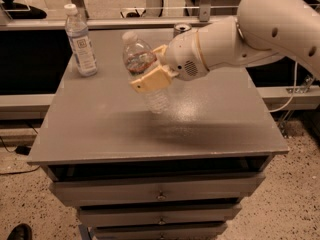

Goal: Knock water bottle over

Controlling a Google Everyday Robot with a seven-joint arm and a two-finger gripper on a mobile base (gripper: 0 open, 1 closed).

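Observation:
The water bottle (142,66) is stout, clear and ribbed, with a white cap and a red-dark band. It stands over the middle of the grey table (90,134), tilted with its cap toward the upper left. My gripper (147,69) reaches in from the right, and its tan fingers (150,82) are closed on the bottle's middle, one in front and one behind. The bottle's base (158,104) is at or just above the tabletop; I cannot tell whether it touches.
A taller slim bottle with a white label (80,40) stands upright at the table's back left. A drink can (180,30) at the back is mostly hidden behind my white arm (240,34). Drawers (160,194) lie below the table's front edge.

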